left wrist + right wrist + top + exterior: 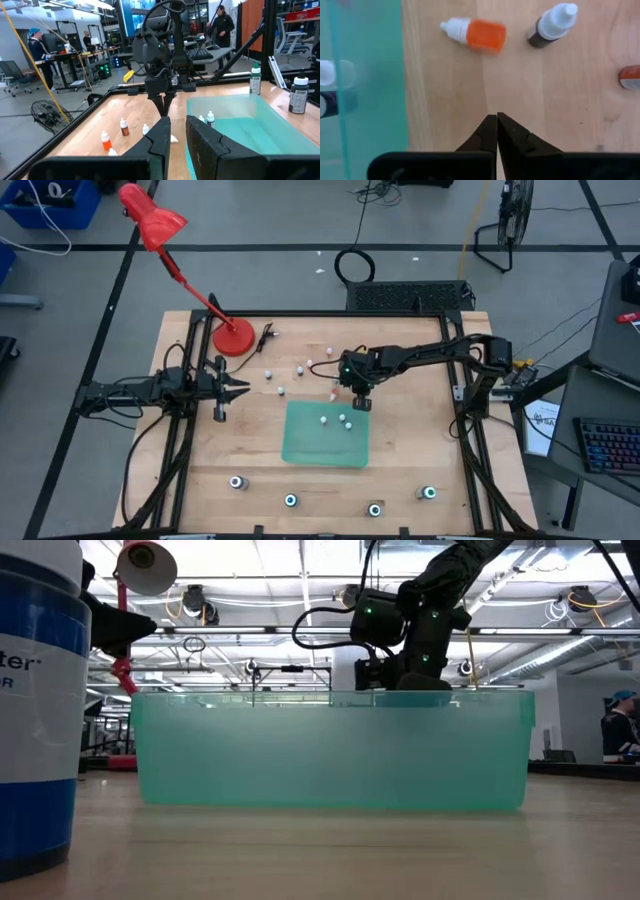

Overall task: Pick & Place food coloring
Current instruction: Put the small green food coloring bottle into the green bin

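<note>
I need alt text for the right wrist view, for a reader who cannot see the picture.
The right gripper points down at bare wooden table with its fingers shut and nothing between them. Beyond its tips lie an orange bottle on its side and a dark bottle with a white cap. The green bin fills one edge, with small bottles inside.

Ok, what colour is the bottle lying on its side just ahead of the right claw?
Orange, with a white cap; the bottle shows best in the right wrist view.
</note>
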Robot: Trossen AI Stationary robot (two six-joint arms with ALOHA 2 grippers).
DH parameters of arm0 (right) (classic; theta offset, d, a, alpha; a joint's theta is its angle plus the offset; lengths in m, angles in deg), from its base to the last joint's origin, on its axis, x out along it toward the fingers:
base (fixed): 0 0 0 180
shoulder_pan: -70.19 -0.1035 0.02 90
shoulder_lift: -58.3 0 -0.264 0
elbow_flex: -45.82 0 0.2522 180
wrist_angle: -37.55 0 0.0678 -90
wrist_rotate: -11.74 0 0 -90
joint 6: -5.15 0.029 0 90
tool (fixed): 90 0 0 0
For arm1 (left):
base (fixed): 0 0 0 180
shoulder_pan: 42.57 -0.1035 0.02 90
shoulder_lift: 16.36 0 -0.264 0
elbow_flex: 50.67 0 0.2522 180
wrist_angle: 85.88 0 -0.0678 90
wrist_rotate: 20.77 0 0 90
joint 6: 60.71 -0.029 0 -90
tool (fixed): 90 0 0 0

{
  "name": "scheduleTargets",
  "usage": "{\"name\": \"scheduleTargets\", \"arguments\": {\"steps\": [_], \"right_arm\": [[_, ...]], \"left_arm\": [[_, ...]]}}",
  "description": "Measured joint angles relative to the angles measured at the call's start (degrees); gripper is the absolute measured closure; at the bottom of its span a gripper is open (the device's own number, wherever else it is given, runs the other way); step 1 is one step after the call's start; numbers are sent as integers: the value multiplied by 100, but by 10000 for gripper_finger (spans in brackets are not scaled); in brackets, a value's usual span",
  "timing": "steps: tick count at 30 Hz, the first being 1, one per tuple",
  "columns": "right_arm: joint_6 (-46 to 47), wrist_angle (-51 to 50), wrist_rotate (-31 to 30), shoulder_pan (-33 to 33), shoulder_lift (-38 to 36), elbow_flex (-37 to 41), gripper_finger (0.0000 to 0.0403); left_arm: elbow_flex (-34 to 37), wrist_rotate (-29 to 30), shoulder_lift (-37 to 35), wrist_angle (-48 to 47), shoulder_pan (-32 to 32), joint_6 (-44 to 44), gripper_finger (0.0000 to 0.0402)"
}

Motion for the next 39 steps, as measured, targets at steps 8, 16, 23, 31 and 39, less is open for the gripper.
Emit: {"name": "scheduleTargets", "arguments": {"steps": [8,16,23,31,39], "right_arm": [[-3,46,-23,-39,-26,0,399],[-265,323,-303,-37,-64,-360,366],[-715,-380,-850,-206,-21,-1370,252],[-699,-1492,-763,109,847,-2439,201],[-760,-1434,-302,164,1326,-2452,201]], "left_arm": [[0,0,0,-1,-1,0,334],[1,0,1,0,-1,1,334],[-1,-2,0,-2,-1,0,334],[0,0,0,-1,1,1,334],[-1,-2,-1,-2,-1,-1,334]]}}
